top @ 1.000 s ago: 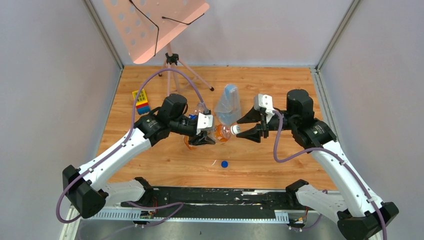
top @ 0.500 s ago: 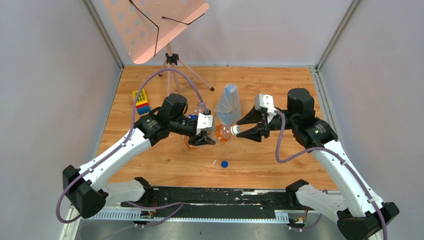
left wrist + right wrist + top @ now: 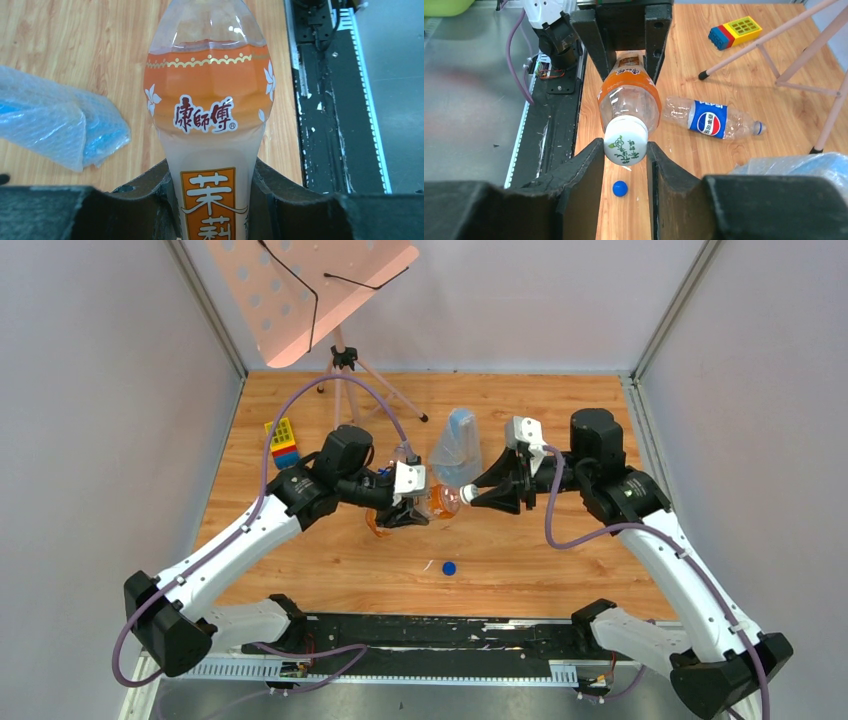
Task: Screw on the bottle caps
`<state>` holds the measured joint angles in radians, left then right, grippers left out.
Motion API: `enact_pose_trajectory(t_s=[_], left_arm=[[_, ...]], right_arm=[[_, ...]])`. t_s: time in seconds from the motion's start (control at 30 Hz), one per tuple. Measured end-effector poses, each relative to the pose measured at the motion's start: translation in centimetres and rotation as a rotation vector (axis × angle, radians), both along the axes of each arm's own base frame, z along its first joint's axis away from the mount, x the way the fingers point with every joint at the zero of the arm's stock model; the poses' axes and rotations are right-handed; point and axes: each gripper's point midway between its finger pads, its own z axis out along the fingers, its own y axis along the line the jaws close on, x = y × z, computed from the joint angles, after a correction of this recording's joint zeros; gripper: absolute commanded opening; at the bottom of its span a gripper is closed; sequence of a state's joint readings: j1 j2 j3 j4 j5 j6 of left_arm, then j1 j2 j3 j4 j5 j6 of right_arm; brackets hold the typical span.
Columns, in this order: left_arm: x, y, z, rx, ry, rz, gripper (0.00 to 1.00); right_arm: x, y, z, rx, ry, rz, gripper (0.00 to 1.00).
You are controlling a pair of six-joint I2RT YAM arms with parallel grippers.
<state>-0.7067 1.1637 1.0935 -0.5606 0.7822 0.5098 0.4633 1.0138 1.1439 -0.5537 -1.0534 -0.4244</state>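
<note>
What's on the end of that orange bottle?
A white cap with a green plant print, between the right gripper's fingers. It hides the orange bottle's mouth and thread.

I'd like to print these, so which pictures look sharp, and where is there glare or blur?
Left wrist view: orange bottle sharp, white glints on its clear shoulder, left fingers dark and soft. Right wrist view: white cap crisp, right fingers near the lens blurred. Top view: even light, only faint shadows on the table.
</note>
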Motion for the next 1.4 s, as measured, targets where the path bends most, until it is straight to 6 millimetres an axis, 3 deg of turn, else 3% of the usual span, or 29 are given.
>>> enact_pose_trajectory(t_s=[0.13,0.27,0.53,0.7,0.97,1.17,1.3,1.4], left_arm=[[1.1,0.2,-0.4,0.039,-0.032,0.071,0.00],[3.1,0.7,-0.9,0.122,-0.171,0.214,0.00],[7.8,2.0,-1.7,0.278,-0.737,0.529,0.00],[9.2,2.6,-1.7,0.380,-0.928,0.643,0.00],[8.6,2.4,0.1,0.285,-0.897,0.633,0.00],[7.3,2.2,0.3,0.179,-0.705,0.456,0.00],[6.3,2.6,0.3,0.156,-0.556,0.349,0.00],[4.8,2.1,0.6,0.127,-0.460,0.257,0.00]], right_arm=[[1.2,0.2,-0.7,-0.021,0.111,-0.051,0.00],[3.3,0.5,-1.6,-0.051,0.346,-0.178,0.00],[7.3,1.0,-4.9,-0.061,0.986,-0.556,0.00],[8.9,1.0,-6.2,-0.039,1.170,-0.680,0.00],[7.9,0.6,-3.6,0.005,1.055,-0.642,0.47],[5.6,-0.1,-0.3,0.024,0.692,-0.499,0.63],[2.8,-1.0,2.9,0.074,0.395,-0.362,0.65],[0.8,-1.4,3.6,0.085,0.230,-0.266,0.64]])
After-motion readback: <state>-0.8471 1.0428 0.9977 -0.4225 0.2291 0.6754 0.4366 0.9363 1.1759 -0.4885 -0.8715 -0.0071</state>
